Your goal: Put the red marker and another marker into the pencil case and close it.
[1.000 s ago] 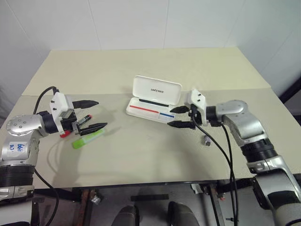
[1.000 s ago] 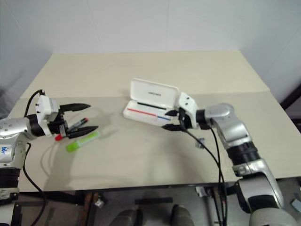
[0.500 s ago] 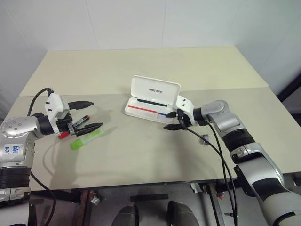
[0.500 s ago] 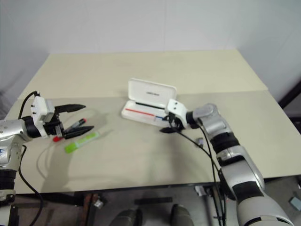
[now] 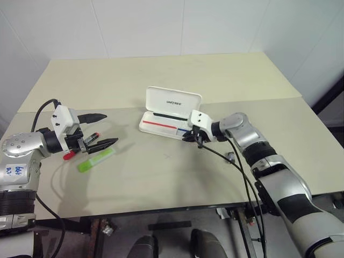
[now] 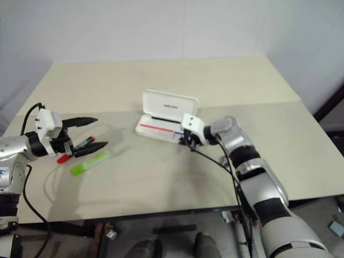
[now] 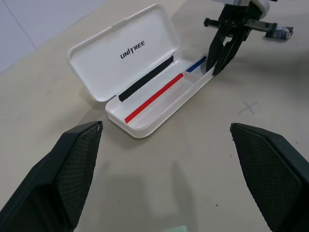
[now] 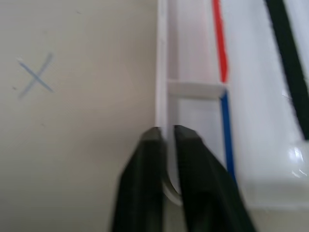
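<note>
While your right hand [image 8: 165,137] pinches the pencil case [image 5: 161,121] front wall, the lid stands open. Your left hand [image 5: 102,129] gapes wide, empty, beside the red marker [image 5: 83,145].

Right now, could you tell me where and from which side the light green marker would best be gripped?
Grip the light green marker across its middle, coming from above with the jaws across its narrow width. It lies flat on the table, tilted, apart from the red marker behind it, so both long sides are free. The open left gripper hovers closest. This is a judgement from its pose.
</note>
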`<action>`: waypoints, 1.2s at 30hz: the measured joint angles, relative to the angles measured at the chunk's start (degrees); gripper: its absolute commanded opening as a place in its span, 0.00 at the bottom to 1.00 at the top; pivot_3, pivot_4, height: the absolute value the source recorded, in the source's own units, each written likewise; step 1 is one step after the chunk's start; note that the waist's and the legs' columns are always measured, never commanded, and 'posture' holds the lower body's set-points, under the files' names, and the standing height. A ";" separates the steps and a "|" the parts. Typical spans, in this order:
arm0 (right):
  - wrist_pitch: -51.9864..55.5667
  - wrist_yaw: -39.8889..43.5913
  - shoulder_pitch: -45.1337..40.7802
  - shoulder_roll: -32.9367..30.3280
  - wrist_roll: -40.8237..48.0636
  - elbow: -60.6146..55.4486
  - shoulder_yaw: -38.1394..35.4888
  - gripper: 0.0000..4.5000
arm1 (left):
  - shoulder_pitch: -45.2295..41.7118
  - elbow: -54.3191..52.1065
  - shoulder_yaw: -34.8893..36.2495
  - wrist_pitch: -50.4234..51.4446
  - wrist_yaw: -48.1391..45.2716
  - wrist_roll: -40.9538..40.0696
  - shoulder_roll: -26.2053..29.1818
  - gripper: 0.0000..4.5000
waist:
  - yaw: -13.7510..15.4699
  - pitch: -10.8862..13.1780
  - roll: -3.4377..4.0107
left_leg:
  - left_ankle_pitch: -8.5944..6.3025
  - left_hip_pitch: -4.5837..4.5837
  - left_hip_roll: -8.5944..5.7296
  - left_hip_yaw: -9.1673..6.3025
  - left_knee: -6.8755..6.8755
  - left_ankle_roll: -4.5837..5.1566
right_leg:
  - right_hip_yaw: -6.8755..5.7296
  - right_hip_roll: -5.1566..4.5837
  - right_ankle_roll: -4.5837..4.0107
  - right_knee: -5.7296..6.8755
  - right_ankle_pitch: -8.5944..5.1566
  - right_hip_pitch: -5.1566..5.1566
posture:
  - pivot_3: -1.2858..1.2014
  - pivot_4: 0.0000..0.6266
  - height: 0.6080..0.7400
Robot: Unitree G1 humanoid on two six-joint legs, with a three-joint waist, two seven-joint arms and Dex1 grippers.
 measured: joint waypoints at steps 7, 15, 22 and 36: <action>-0.75 -0.28 -0.35 0.01 -0.94 0.80 -0.22 0.01 | -0.52 -0.02 0.00 0.00 0.28 0.00 -0.02 1.00 | 0.05 0.00 0.00 | 0.08 0.00 0.00 0.00 -0.01 -0.04 | 0.04 0.01 -0.07 0.14 0.04 -0.09 | 0.52 0.24 1.00; -4.52 11.45 2.84 -4.88 0.97 -7.19 -0.28 0.01 | -1.08 -0.04 -0.01 -0.19 0.33 -0.02 -0.12 1.00 | 0.14 0.00 0.00 | 0.05 -0.19 0.00 0.14 -0.05 -0.02 | 0.03 0.02 -0.07 0.06 0.04 -0.29 | 0.52 0.24 1.00; 0.31 17.90 12.29 -11.81 5.01 -26.52 -0.41 0.01 | -0.14 -0.36 0.09 -0.56 0.36 -0.11 -0.43 1.00 | 0.09 0.00 0.00 | -0.02 -0.16 0.11 0.36 -0.03 0.00 | 0.04 0.04 -0.07 0.02 0.04 -0.31 | 0.52 0.24 1.00; 4.49 18.29 21.13 -14.76 7.54 -40.07 -0.22 0.01 | 5.73 -9.17 -0.02 4.82 -2.30 -4.50 -2.25 1.00 | 0.25 0.00 -0.01 | -0.03 -0.10 0.20 0.40 0.09 0.02 | 0.08 0.09 -0.16 0.08 0.10 -0.28 | 0.52 0.24 1.00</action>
